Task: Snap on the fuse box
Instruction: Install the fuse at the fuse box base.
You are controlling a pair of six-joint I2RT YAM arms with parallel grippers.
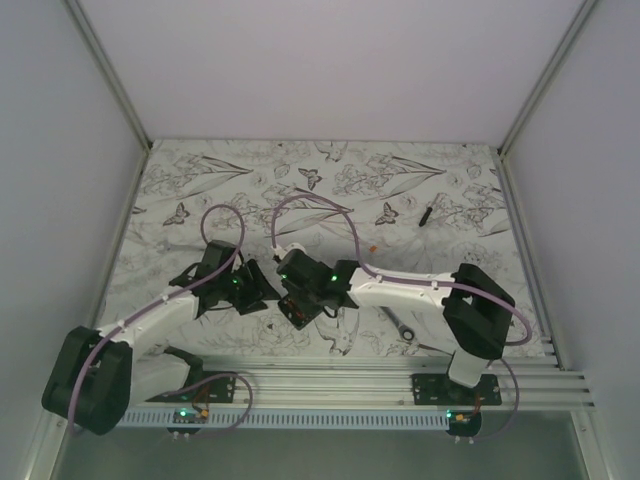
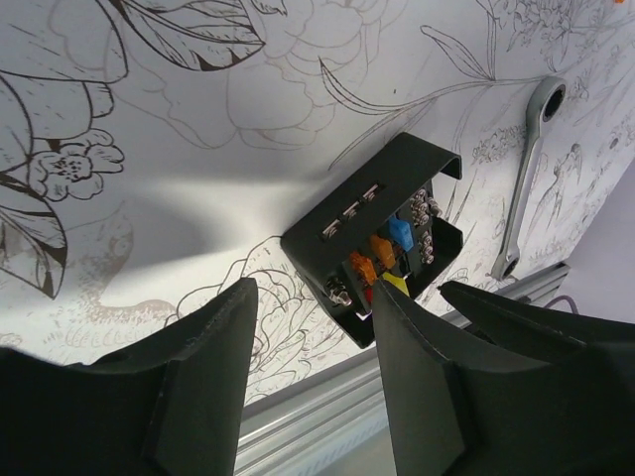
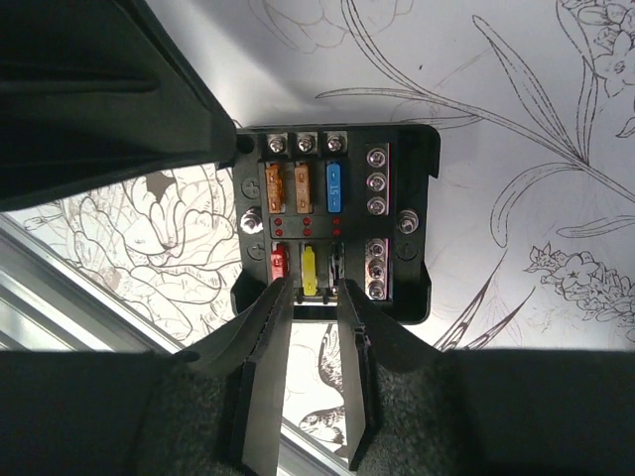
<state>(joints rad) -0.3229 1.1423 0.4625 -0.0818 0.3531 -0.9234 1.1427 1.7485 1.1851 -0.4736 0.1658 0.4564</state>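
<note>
The fuse box (image 3: 335, 223) is a small black square box lying open-faced on the flowered table cover, with orange, blue, red and yellow fuses showing. My right gripper (image 3: 316, 290) is open by a narrow gap, its tips at the box's near edge on either side of the yellow fuse (image 3: 310, 268). My left gripper (image 2: 313, 288) is open with nothing between its fingers. Its right finger (image 2: 417, 367) stands close to the near corner of the fuse box (image 2: 382, 233). In the top view both grippers are close together towards the near table edge and hide only part of the box.
A silver wrench (image 2: 526, 169) lies right of the box, also seen as the wrench (image 1: 403, 324) under the right arm. A thin black stick (image 1: 425, 213) lies at the far right. The aluminium rail (image 1: 380, 385) runs along the near table edge.
</note>
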